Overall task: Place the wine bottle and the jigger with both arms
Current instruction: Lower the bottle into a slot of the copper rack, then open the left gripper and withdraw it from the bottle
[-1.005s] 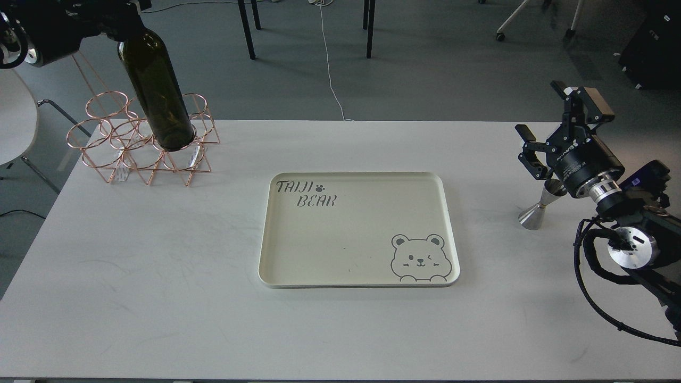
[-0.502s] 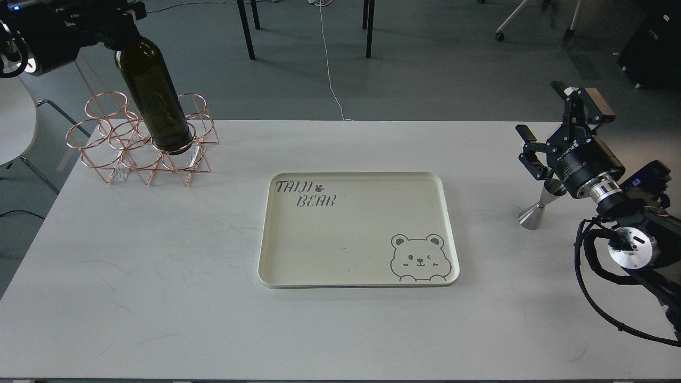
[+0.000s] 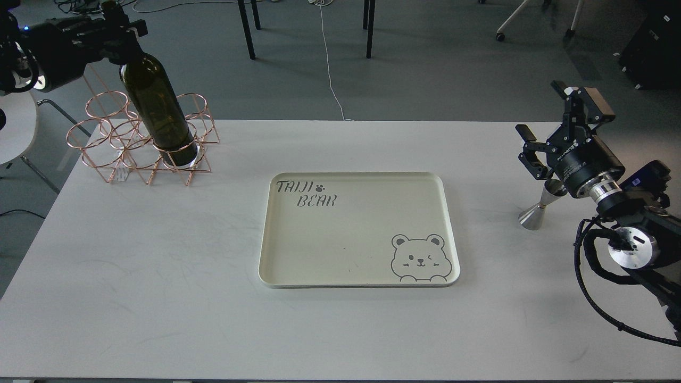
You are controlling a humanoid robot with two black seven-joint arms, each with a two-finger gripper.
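The dark olive-green wine bottle (image 3: pixel 157 111) stands tilted in a front ring of the copper wire rack (image 3: pixel 141 139) at the table's back left. My left gripper (image 3: pixel 118 31) is shut on the bottle's neck near the top left of the view. The steel jigger (image 3: pixel 538 207) stands on the table at the right, partly hidden behind my right arm. My right gripper (image 3: pixel 548 127) is open, its fingers spread just above and behind the jigger, holding nothing.
A cream tray (image 3: pixel 357 230) printed with "TAIJI BEAR" and a bear face lies in the middle of the white table (image 3: pixel 159 276). A white round chair (image 3: pixel 16 125) stands off the table's left edge. Table legs and a cable show on the floor behind.
The left gripper has lowered the bottle deeper into the rack ring, and the arm has dropped into fuller view. The right arm and jigger have not moved.
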